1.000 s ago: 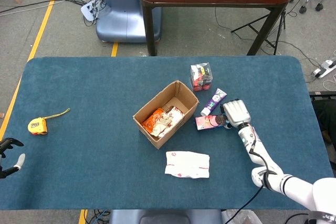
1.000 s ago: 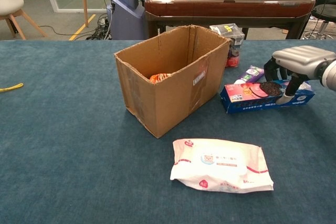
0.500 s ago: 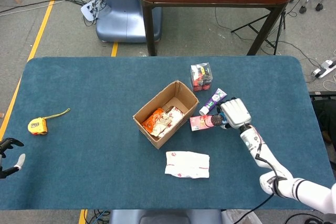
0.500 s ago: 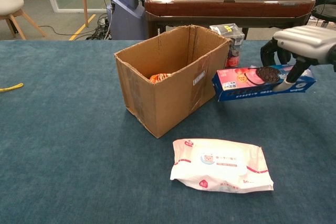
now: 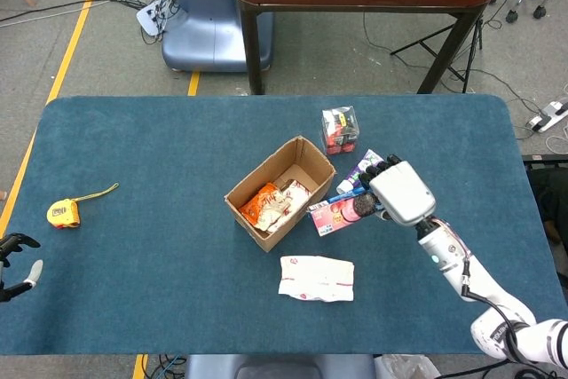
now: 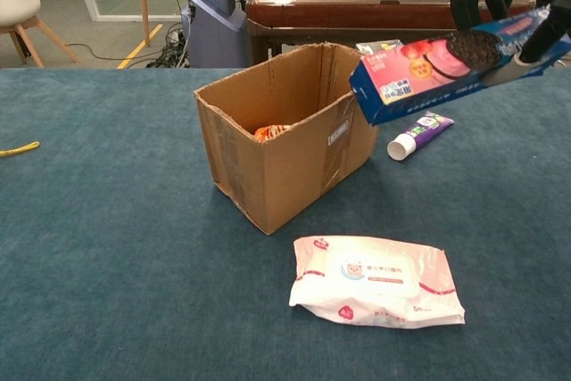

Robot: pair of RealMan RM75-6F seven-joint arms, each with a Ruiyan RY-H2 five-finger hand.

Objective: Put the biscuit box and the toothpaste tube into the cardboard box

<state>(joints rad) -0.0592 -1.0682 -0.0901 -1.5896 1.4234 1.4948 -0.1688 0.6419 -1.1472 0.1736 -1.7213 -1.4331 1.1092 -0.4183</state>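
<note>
While gripping the biscuit box [image 6: 428, 67], the right hand [image 5: 401, 191] hovers beside the cardboard box [image 6: 268, 162].

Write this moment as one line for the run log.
right hand: holds biscuit box lifted, beside cardboard box | toothpaste tube: on table | left hand: idle, table edge

The biscuit box [image 6: 446, 62] is pink and blue with a dark biscuit printed on it. The toothpaste tube [image 6: 419, 134] is purple with a white cap. The cardboard box [image 6: 285, 136] is plain brown, and at its 6 o'clock the wipes pack [image 6: 375, 281] is white with pink print. The table [image 6: 107, 247] is teal.
</note>
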